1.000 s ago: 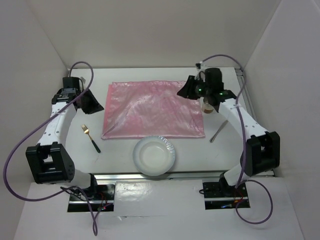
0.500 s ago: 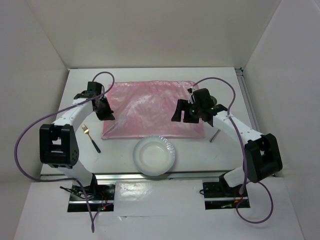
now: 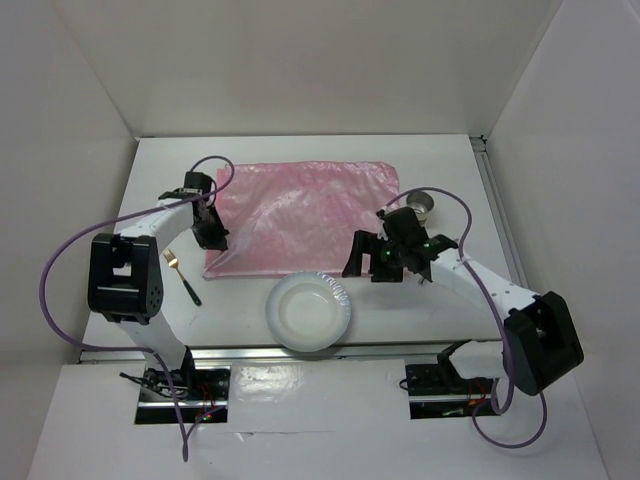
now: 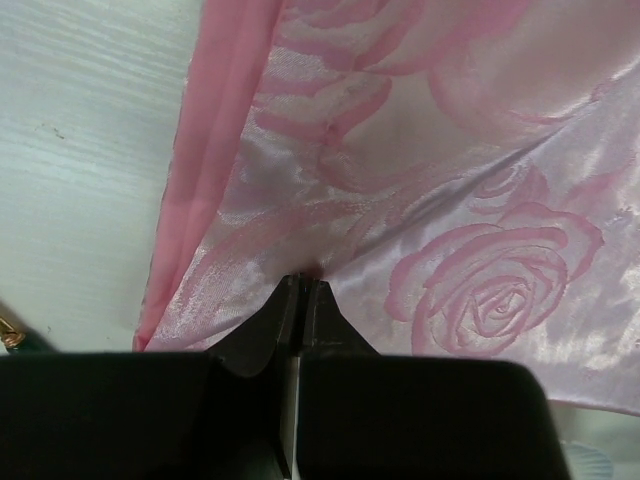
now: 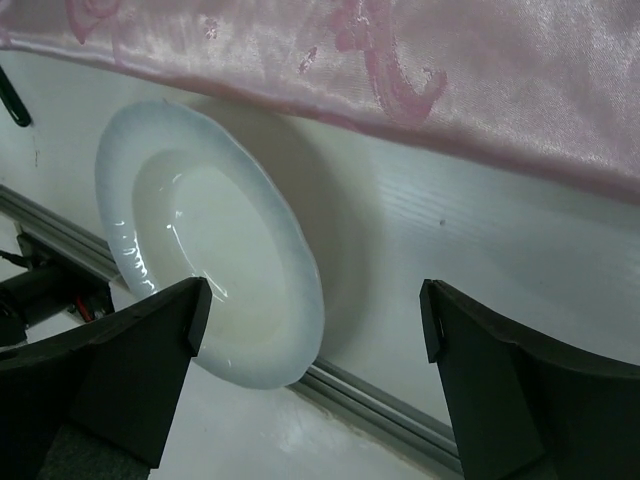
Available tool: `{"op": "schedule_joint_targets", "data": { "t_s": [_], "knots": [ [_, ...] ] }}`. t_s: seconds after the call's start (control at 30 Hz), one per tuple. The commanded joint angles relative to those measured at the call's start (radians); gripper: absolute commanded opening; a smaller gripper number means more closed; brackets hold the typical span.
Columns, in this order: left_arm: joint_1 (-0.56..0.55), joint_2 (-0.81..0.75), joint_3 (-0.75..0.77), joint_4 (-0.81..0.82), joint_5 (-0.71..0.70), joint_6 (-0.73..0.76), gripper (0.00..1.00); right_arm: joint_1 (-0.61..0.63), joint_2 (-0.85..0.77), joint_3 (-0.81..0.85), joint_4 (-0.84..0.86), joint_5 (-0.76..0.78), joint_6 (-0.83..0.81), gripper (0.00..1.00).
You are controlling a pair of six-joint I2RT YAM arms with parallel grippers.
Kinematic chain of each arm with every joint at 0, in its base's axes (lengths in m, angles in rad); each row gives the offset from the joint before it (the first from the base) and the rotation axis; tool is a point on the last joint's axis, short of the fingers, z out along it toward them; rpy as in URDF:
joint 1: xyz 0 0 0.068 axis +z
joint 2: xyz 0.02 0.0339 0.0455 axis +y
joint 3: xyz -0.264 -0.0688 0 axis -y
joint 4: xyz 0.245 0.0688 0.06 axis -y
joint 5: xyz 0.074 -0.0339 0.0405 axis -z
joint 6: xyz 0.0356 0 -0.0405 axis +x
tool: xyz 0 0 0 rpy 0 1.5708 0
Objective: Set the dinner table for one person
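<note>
The white dinner table (image 3: 165, 175) carries a shiny pink mat (image 3: 300, 215) with a rose pattern (image 4: 480, 290). My left gripper (image 3: 213, 243) sits at the mat's near left corner. In the left wrist view its jaws (image 4: 300, 283) are shut, with the cloth puckered and pinched at the tips. A white plate (image 3: 310, 312) lies by the near edge. My right gripper (image 3: 368, 268) hangs just right of the plate, open. In the right wrist view the plate (image 5: 200, 240) reaches in from the left between the wide-apart fingers (image 5: 150, 370) of this gripper (image 5: 315, 320).
A gold fork with a dark handle (image 3: 183, 275) lies left of the mat. A small metal cup (image 3: 419, 205) stands by the mat's far right corner. The metal rail runs along the table's near edge (image 5: 390, 405). White walls enclose the table.
My right gripper opened, left the metal cup at the back right and came down beside the plate. My left arm came down to the mat's near left corner.
</note>
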Motion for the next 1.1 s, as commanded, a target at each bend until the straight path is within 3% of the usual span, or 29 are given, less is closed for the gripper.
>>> {"op": "schedule_joint_targets", "data": {
  "t_s": [0.0,0.2,0.3,0.37,0.4,0.57,0.77,0.9,1.07],
  "knots": [
    [0.004,-0.003,-0.015,0.019,-0.039,-0.035,0.02,0.005,-0.073,0.003,-0.03,0.02,0.04,0.99],
    [-0.005,-0.101,0.031,-0.027,-0.085,-0.035,0.12,0.037,-0.093,-0.077,0.007,-0.085,0.05,0.99],
    [-0.005,-0.179,0.057,-0.037,-0.096,-0.023,0.25,0.083,-0.093,-0.105,0.067,-0.108,0.095,0.99],
    [-0.005,-0.248,0.085,-0.037,-0.096,-0.011,0.42,0.126,-0.046,-0.105,0.078,-0.076,0.137,0.99],
    [-0.005,-0.265,0.085,-0.037,-0.105,-0.011,0.45,0.138,-0.03,-0.105,0.078,-0.062,0.151,0.99],
    [-0.005,-0.307,0.076,-0.04,-0.148,-0.001,0.45,0.178,0.042,-0.132,0.2,-0.062,0.195,0.99],
    [-0.015,-0.32,0.041,-0.04,-0.125,-0.001,0.45,0.211,0.105,-0.141,0.291,-0.051,0.226,0.89],
    [-0.015,-0.32,0.053,-0.049,-0.122,0.008,0.45,0.256,0.129,-0.15,0.3,-0.002,0.269,0.88],
    [-0.015,-0.333,0.042,-0.049,-0.123,0.008,0.45,0.281,0.152,-0.151,0.248,0.09,0.329,0.75]
  ]
}}
